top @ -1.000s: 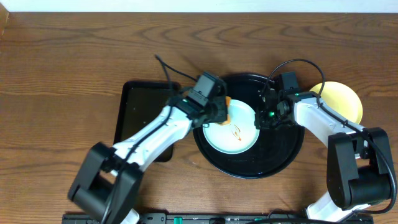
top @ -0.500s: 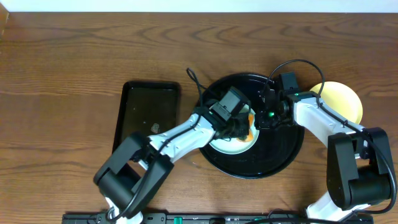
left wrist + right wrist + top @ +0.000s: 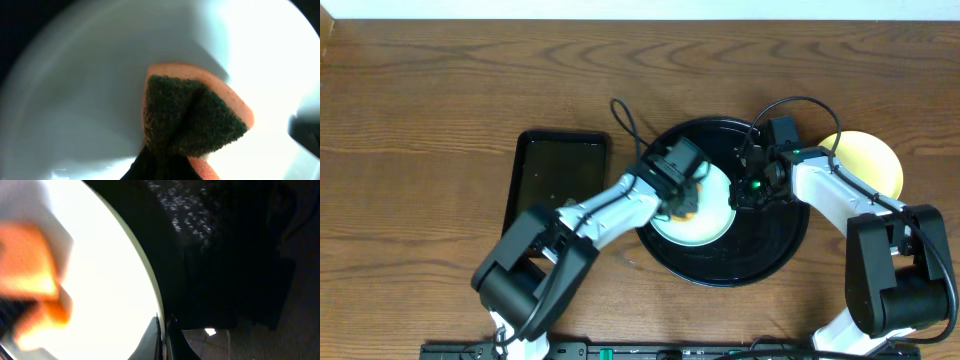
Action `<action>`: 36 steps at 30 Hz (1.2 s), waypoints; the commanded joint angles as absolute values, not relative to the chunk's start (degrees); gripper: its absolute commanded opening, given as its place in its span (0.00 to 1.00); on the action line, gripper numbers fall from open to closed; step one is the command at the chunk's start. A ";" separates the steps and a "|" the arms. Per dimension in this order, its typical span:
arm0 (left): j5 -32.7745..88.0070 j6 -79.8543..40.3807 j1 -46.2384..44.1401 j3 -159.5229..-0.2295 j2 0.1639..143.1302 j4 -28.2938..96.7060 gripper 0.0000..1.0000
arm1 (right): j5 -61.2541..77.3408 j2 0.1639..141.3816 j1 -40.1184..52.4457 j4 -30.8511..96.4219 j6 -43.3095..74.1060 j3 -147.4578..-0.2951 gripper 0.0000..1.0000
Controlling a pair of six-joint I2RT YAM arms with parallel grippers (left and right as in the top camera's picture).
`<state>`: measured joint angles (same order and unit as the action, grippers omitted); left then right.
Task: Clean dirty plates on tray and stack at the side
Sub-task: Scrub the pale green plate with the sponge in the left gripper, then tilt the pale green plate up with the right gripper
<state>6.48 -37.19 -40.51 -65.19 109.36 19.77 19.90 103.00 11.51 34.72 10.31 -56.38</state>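
Tray (image 3: 775, 240): round, glossy black, raised rim. It sits on the brown wooden table (image 3: 420, 100), right of centre in the overhead view. In the right wrist view the tray (image 3: 210, 255) shows as a dark surface with speckled glints.

Rectangular black tray (image 3: 555, 190): on the table just left of the round one, with a narrow gap between them.

Yellow plate (image 3: 870, 160): on the table just beside the round tray's right rim, outside it, partly covered by the right arm.

Mint-white plate (image 3: 710, 228): lies flat inside the round tray, toward its left half, with the left arm crossing its upper left part.

Right gripper (image 3: 745, 190): at the right edge of the mint-white plate. Seen from the wrist, its fingers close in on the rim of the plate (image 3: 100, 280), pinching it.

Left gripper (image 3: 688, 208): over the plate's middle, jaws clamped on a sponge (image 3: 692, 205).

Sponge (image 3: 195, 120): orange body, dark green scouring face, folded by the pinch and pressed against the plate's pale surface (image 3: 90, 90).
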 commanded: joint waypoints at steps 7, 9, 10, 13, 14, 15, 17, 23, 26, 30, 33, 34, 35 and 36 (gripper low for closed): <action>3.64 -25.43 -32.36 -65.78 101.41 27.35 0.08 | 18.04 102.65 12.10 35.59 10.83 -56.34 0.01; 3.62 -25.41 -31.53 -65.78 97.45 29.58 0.08 | 17.98 102.65 12.10 35.62 10.66 -56.34 0.01; 3.62 -25.41 -31.05 -65.78 95.55 30.63 0.07 | 17.98 102.65 12.10 35.57 10.66 -56.34 0.01; 3.31 -25.41 -29.23 -65.76 90.17 33.32 0.08 | 18.00 102.65 12.10 35.53 10.66 -56.34 0.01; 2.96 -25.50 -28.40 -65.76 88.71 34.26 0.08 | 18.00 102.65 12.10 35.53 10.66 -56.34 0.01; 2.39 -25.52 -27.46 -65.76 87.55 35.33 0.08 | 18.00 102.65 12.10 35.55 10.66 -56.34 0.01; 1.15 -25.52 -25.80 -65.76 86.37 37.08 0.07 | 18.02 102.65 12.10 35.55 10.66 -56.34 0.01; 0.36 -25.52 -19.99 -64.38 86.48 39.88 0.08 | 18.06 102.65 12.10 35.07 10.66 -56.34 0.17; 0.40 -25.52 -18.22 -63.61 86.48 40.07 0.08 | 19.53 102.65 12.10 34.24 10.66 -56.34 0.17; 0.40 -25.52 -17.80 -63.46 86.48 40.66 0.07 | 20.40 102.65 12.10 33.04 10.72 -56.34 0.20; 0.43 -25.52 -17.80 -63.46 86.48 40.91 0.08 | 20.43 102.67 12.10 31.20 10.79 -55.53 0.20; 0.43 -25.52 -17.80 -63.46 86.48 40.93 0.08 | 20.45 102.67 12.10 30.57 11.60 -55.00 0.17; 0.43 -25.52 -17.80 -63.46 86.48 40.95 0.08 | 20.73 102.69 12.10 30.35 12.03 -54.63 0.17; 0.43 -25.52 -17.80 -63.46 86.48 41.08 0.08 | 21.56 102.72 12.10 30.37 11.99 -54.41 0.15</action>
<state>1.10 -26.50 -17.89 -64.03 86.26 40.64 20.18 102.78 11.97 30.72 10.94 -55.88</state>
